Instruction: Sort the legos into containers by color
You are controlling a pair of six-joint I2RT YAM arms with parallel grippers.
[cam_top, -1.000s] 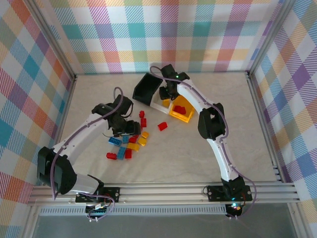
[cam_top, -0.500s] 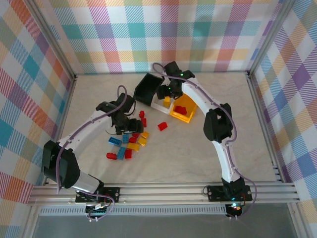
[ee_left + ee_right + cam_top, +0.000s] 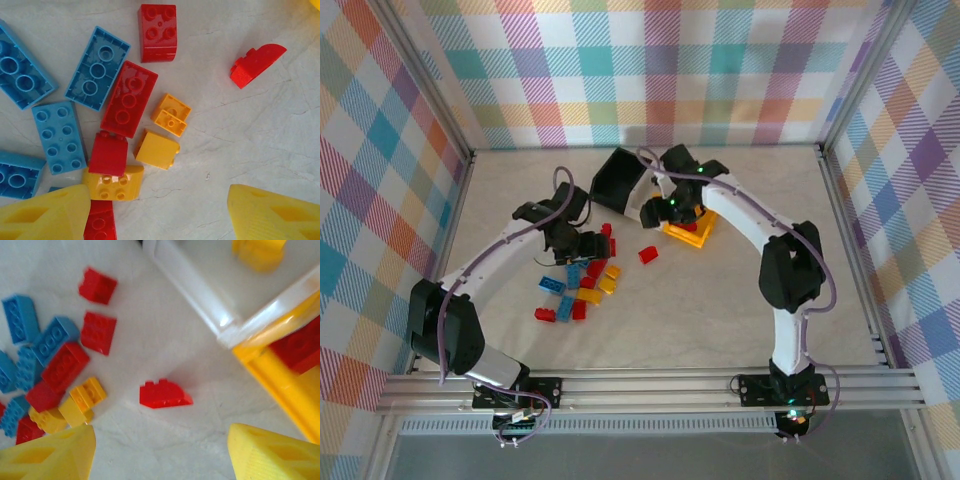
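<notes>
The left gripper (image 3: 582, 243) hangs over the far edge of the legos (image 3: 578, 285), a loose heap of red, yellow and blue bricks on the table (image 3: 720, 310), left of centre. Its yellow fingers (image 3: 45, 217) are spread wide with nothing held between them. The right gripper (image 3: 665, 208) sits over the containers (image 3: 692, 237) farther back, its fingers (image 3: 272, 452) also wide apart and empty. The black bin (image 3: 617, 178) is the farthest and leftmost. Next to it the white bin (image 3: 190, 287) holds a yellow brick (image 3: 257, 252), and the yellow-orange bin (image 3: 280, 385) holds red bricks (image 3: 300, 347). A lone curved red brick (image 3: 647, 254) lies on the table between the bins and the heap.
</notes>
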